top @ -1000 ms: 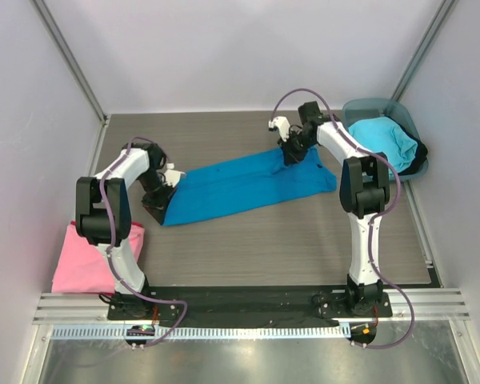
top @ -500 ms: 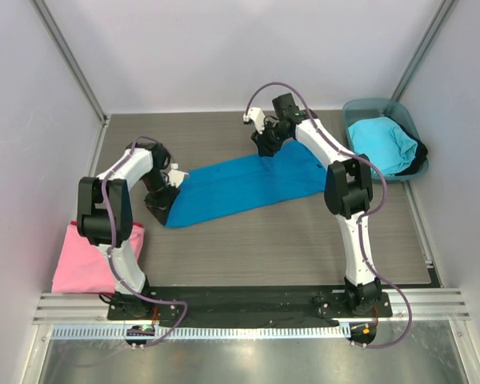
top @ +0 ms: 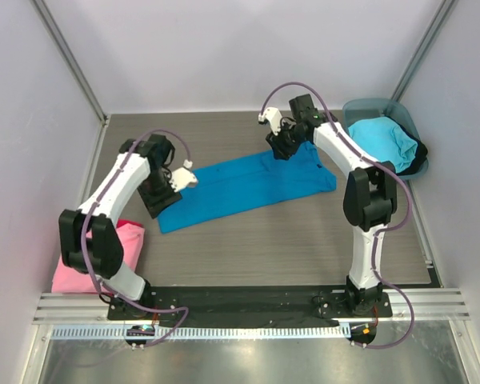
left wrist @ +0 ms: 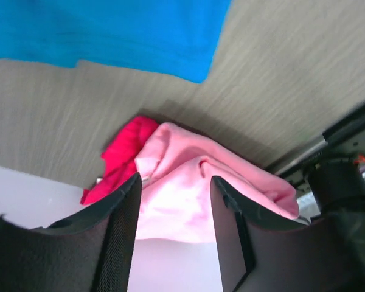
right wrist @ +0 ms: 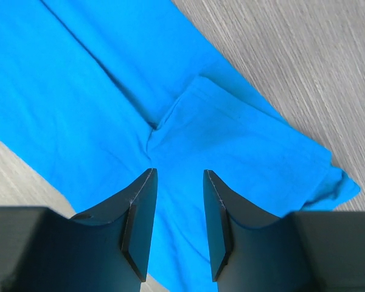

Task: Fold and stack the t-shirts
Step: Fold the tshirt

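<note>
A deep blue t-shirt [top: 248, 184] lies in a long folded band across the middle of the table. My right gripper [top: 282, 149] hovers over its far right part, near the sleeve; in the right wrist view this gripper [right wrist: 179, 173] stands open, empty, with blue cloth [right wrist: 79, 91] below. My left gripper [top: 156, 203] hangs open at the shirt's left end, off the cloth. Its wrist view shows the open, empty left gripper [left wrist: 175, 179] facing the pink t-shirt [left wrist: 188, 182], with the blue hem [left wrist: 109, 30] above. The pink t-shirt [top: 80, 268] sits at the near left. A cyan t-shirt [top: 384, 140] lies in the tub.
The translucent teal tub [top: 368, 104] stands at the far right corner, with a dark cloth [top: 420, 164] hanging over its near right side. Grey walls close in left, back and right. A red patch [left wrist: 125, 152] shows at the pink shirt's edge.
Both grippers have opened and let go of the blue shirt. The left arm swung its elbow outward and lifted off the shirt's left end. The right gripper shifted slightly left.
</note>
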